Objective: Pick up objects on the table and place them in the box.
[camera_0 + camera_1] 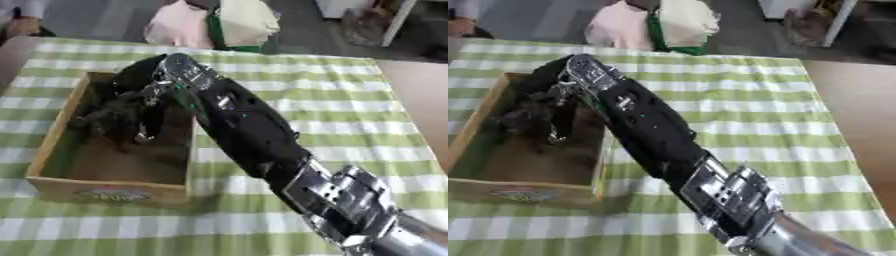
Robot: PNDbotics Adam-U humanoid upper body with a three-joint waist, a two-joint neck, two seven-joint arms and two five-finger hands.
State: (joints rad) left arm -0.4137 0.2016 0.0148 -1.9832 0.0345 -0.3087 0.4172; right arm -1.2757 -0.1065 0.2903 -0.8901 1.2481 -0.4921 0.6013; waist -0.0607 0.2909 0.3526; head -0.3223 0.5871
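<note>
Silver-jointed right arm (pixel 350 200) crossing the checked cloth (pixel 350 100), right hand (pixel 118 117) inside wooden box (pixel 52 130) at nine o'clock, finger state unclear

The arm is mostly black, a thick, smooth, slightly glossy forearm shell (pixel 249 132) that narrows toward the wrist. Small green and pale specks dot its upper face. Near the lower corner sits a silver metal joint (pixel 346 200), blocky and angular, with a cluster of small dark round holes or screw heads on 1 flat face; past it a rounded silver tube runs out of the picture. At the wrist a silver plate (pixel 592 72) catches the light, bordered by black casing. The right hand (pixel 122 117) is dark, with thin silvery links or cables showing along the fingers.
</note>
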